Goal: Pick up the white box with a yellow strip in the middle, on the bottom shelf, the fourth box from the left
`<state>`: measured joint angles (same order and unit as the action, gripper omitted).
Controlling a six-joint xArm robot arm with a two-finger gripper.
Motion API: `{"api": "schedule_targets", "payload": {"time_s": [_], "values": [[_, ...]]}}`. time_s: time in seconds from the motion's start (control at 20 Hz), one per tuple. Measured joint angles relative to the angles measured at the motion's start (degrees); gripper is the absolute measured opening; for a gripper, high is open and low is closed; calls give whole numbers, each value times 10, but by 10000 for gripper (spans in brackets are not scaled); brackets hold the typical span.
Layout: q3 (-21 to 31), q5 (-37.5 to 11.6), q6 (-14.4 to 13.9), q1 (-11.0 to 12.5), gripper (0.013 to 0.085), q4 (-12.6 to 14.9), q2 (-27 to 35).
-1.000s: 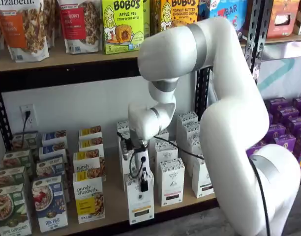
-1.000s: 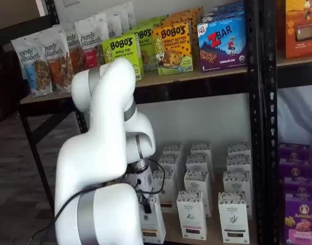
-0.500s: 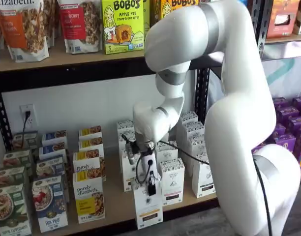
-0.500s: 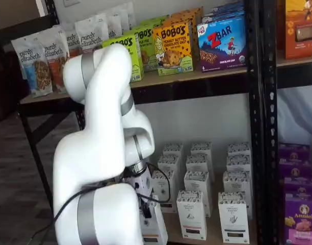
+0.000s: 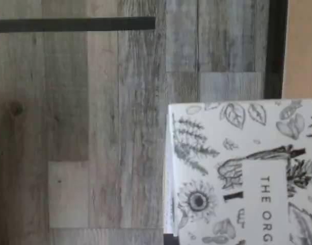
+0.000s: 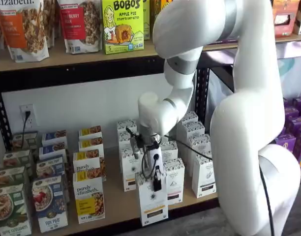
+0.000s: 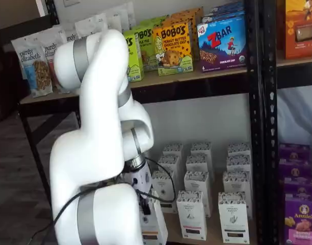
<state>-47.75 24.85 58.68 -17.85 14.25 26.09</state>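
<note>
One white box [image 6: 152, 201] clamped between the black fingers [image 6: 157, 183], held at the near edge of the bottom shelf [image 6: 116, 201], one finger visible on its front, four purely elizabeth boxes [image 6: 89, 200] in a column to its left

**Three cameras on one shelf bay**

Both shelf views face the bottom shelf [image 6: 116, 201] from the front, one square-on, one from the right. The wrist view looks down close on the white box [image 5: 237, 173] over floorboards.
</note>
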Motion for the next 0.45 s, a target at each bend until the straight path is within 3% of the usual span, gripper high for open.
{"api": "schedule_targets", "payload": {"time_s": [0.45], "values": [[26, 40, 16, 1, 450, -13, -63]]}}
